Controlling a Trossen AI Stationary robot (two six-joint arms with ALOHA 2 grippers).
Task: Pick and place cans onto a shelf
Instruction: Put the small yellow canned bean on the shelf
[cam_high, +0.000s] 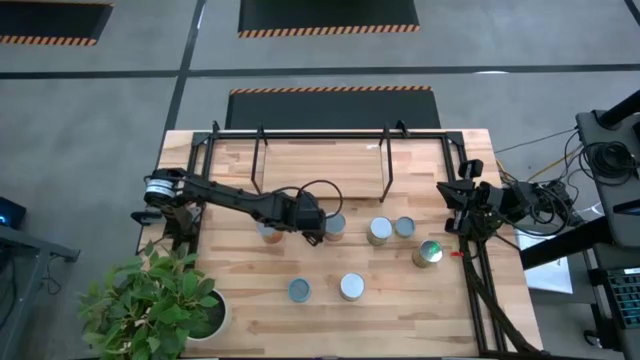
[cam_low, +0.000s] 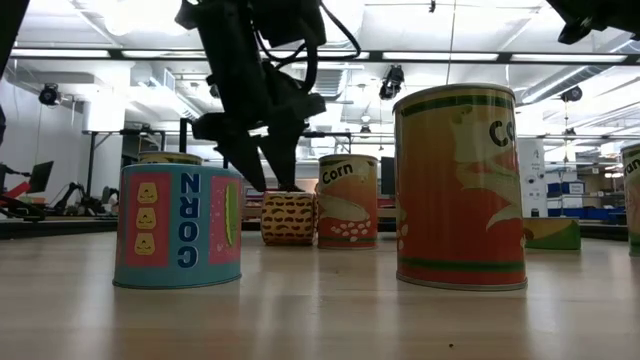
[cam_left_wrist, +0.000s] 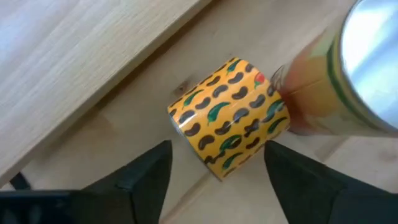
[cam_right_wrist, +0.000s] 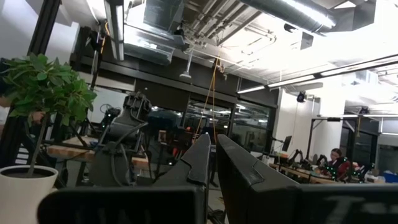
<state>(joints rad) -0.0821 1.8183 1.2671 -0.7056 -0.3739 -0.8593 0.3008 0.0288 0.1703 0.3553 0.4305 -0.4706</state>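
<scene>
My left gripper (cam_left_wrist: 214, 171) hung open over a fallen yellow bean-print can (cam_left_wrist: 229, 118) mid-table. Nearby cans read "CORN" (cam_low: 178, 227) and "Corn" (cam_low: 348, 201). The right gripper (cam_right_wrist: 211, 163) sat closed at the table's right edge.

A small can (cam_left_wrist: 229, 118) is yellow-orange, patterned with dark brown beans and green leaves. A short can (cam_low: 178, 227) is blue and pink with yellow corn. A tall can (cam_low: 460, 187) is orange with green bands. The table (cam_high: 250, 310) is pale wood.
</scene>
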